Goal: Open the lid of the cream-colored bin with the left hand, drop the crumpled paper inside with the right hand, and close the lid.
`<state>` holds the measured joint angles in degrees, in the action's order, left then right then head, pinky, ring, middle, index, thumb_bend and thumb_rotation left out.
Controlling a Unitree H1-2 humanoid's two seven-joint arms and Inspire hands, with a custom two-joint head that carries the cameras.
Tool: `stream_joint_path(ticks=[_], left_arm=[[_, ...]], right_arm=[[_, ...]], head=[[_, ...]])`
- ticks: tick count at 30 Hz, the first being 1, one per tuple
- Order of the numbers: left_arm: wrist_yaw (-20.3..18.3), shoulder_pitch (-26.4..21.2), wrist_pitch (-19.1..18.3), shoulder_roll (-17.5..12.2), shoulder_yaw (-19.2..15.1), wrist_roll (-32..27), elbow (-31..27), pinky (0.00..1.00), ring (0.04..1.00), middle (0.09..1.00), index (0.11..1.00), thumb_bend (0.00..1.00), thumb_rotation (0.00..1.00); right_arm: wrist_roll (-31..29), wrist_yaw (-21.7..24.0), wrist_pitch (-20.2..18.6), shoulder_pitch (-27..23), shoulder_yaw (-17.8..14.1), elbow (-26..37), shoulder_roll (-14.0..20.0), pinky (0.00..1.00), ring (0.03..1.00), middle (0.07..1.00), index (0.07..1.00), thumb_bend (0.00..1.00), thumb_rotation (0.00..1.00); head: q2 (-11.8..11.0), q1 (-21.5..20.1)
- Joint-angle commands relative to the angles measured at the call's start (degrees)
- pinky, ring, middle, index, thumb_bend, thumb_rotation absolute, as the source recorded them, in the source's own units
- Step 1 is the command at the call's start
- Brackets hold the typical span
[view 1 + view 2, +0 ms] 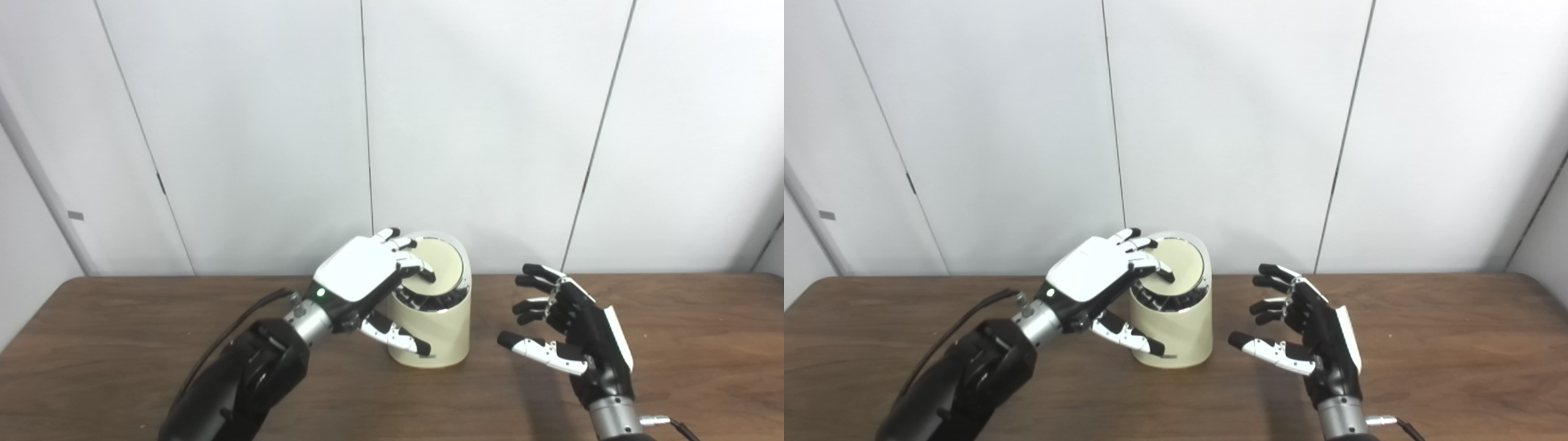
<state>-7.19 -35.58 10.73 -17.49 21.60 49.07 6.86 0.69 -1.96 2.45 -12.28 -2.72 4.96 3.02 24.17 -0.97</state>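
Left eye view: the left hand (367,269) has its fingers (416,264) pressed on the tilted round lid (438,266) of the smooth cream-colored bin (438,334), holding nothing. Looks like the closing step, since no crumpled paper is visible.

Right eye view: the right hand (1311,334) waits at the bin's 3 o'clock, fingers spread and holding nothing. Next the lid probably needs pushing flat.

I looked out on a dark brown wood-grain table (122,343) that ran the full width of my view. Behind it stood a wall of plain white panels (490,122), split by thin dark vertical seams that leaned slightly outward. The light was soft and even, and it left faint shadows on the wood.
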Motion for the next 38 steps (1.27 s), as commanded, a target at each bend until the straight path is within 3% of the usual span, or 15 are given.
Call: stream_joint_path(ticks=[1, 4, 5, 10, 14, 17, 21, 30, 35, 38], left_arm=[[4.3, -1.6, 0.6, -0.3, -2.4, -1.0, 0.9, 0.92, 0.916, 0.807, 0.814, 0.82, 0.50], [7.9, -1.1, 2.1, 1.1, -4.9, -3.2, 1.5, 0.95, 0.958, 0.896, 0.908, 0.78, 0.50], [8.3, -0.9, 2.7, 1.7, -6.0, -5.2, 1.8, 0.91, 0.957, 0.924, 0.938, 0.77, 0.47], [8.7, -0.5, 4.1, 3.2, -9.3, -12.8, 2.4, 0.82, 0.924, 0.941, 0.955, 0.74, 0.45], [6.8, 1.7, 2.9, 6.2, -13.4, -24.9, 1.6, 0.82, 0.931, 0.957, 0.957, 0.75, 0.41], [4.9, 3.2, 2.8, 8.0, -15.7, -33.0, 1.3, 0.76, 0.917, 0.969, 0.946, 0.76, 0.37], [2.0, 5.8, 0.8, 9.0, -17.7, -41.0, -0.4, 0.73, 0.905, 0.939, 0.929, 0.79, 0.44], [2.2, 11.6, -1.7, 10.4, -20.4, -46.0, -2.9, 0.80, 0.848, 0.883, 0.940, 0.81, 0.55], [2.3, 15.4, -0.2, 11.3, -21.6, -48.2, -1.2, 0.67, 0.813, 0.870, 0.950, 0.77, 0.48], [1.9, 16.6, 1.4, 11.3, -21.9, -48.8, 0.6, 0.65, 0.813, 0.880, 0.966, 0.76, 0.48]], right_arm=[[-0.2, 0.0, 1.7, -1.9, -0.1, 0.6, -0.1, 0.47, 0.543, 0.703, 0.719, 0.72, 0.06], [-0.5, 0.1, 2.0, -1.9, -0.2, 0.5, 0.0, 0.46, 0.539, 0.707, 0.722, 0.73, 0.06], [-0.6, 0.2, 2.1, -1.9, -0.2, 0.4, 0.1, 0.46, 0.538, 0.708, 0.723, 0.73, 0.06], [-1.2, 0.3, 2.0, -1.9, -0.4, 0.3, 0.2, 0.46, 0.538, 0.706, 0.722, 0.73, 0.05], [-0.8, 0.1, 1.9, -1.9, -0.5, 0.4, 0.3, 0.47, 0.539, 0.703, 0.725, 0.73, 0.04], [-0.9, 0.1, 2.1, -1.9, -0.8, 0.2, 0.4, 0.48, 0.542, 0.702, 0.723, 0.73, 0.03], [-1.2, 0.4, 2.5, -1.9, -0.9, -0.1, 0.7, 0.49, 0.543, 0.703, 0.727, 0.72, 0.02], [-1.3, 0.2, 2.2, -2.0, -1.1, -0.3, 1.1, 0.47, 0.536, 0.696, 0.722, 0.74, 0.04], [-1.9, 0.5, 2.9, -2.1, -1.2, -1.1, 1.4, 0.49, 0.538, 0.700, 0.725, 0.74, 0.02], [-2.1, 0.6, 3.3, -2.2, -1.3, -1.5, 1.6, 0.47, 0.529, 0.699, 0.724, 0.74, 0.01]], head=[[0.1, 0.0], [0.0, 0.0], [-0.1, 0.1], [-0.2, 0.3], [-0.1, 0.5], [0.0, 0.6], [0.2, 0.8], [0.4, 1.2], [0.5, 1.2], [0.4, 1.4]])
